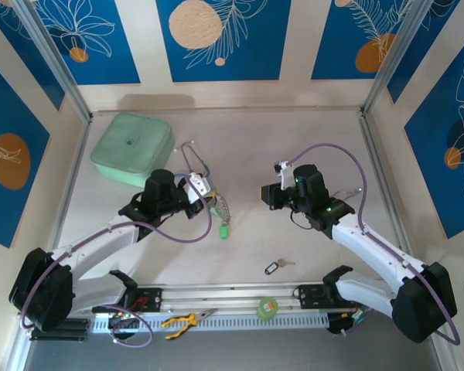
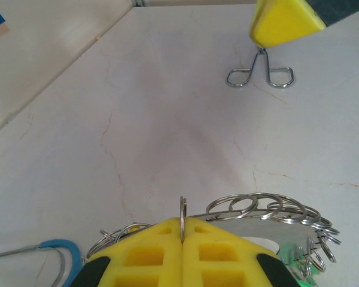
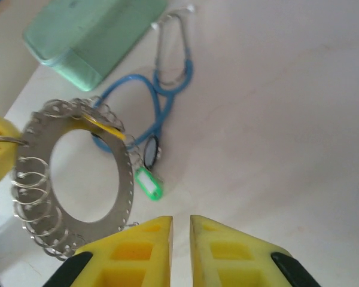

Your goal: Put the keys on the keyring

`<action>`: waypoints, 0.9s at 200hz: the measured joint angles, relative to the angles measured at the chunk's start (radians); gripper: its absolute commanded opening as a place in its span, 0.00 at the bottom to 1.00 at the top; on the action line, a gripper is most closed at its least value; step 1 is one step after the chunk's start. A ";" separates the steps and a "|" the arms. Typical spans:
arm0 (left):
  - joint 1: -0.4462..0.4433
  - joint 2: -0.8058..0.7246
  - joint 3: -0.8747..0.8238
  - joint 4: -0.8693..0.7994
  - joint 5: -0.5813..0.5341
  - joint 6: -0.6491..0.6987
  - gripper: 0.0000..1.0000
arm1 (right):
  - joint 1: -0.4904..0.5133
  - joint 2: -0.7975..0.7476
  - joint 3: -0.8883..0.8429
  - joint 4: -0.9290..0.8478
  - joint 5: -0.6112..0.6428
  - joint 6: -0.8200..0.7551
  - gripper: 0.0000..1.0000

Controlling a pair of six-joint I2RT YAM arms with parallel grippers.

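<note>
Pinching a small loop of the keyring [image 3: 127, 185] with my left gripper [image 2: 182, 230], I see my right gripper [image 3: 180, 224] empty, jaws slightly apart.

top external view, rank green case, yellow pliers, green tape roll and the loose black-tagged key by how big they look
1. green case
2. yellow pliers
3. green tape roll and black-tagged key: near alike, the key longer but thinner, so unranked

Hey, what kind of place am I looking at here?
Probably a robot lab's tabletop test cell: two arms bolted to an aluminium rail, a table walled with blue patterned panels, and unrelated props like a stethoscope and pliers.
</note>
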 measured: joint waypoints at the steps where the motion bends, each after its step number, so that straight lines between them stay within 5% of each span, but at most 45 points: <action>1: 0.000 0.000 0.000 0.000 0.000 0.000 0.00 | 0.000 0.000 0.001 -0.006 0.002 0.003 0.16; 37: 0.000 -0.013 -0.015 0.009 0.002 0.011 0.00 | 0.021 0.044 0.053 -0.280 0.097 0.198 0.19; 88: -0.006 -0.030 -0.042 0.029 0.010 0.035 0.00 | 0.176 0.066 0.056 -0.638 0.195 0.484 0.31; 180: -0.031 -0.042 -0.060 0.048 0.012 0.058 0.00 | 0.365 0.229 0.035 -0.719 0.182 0.789 0.45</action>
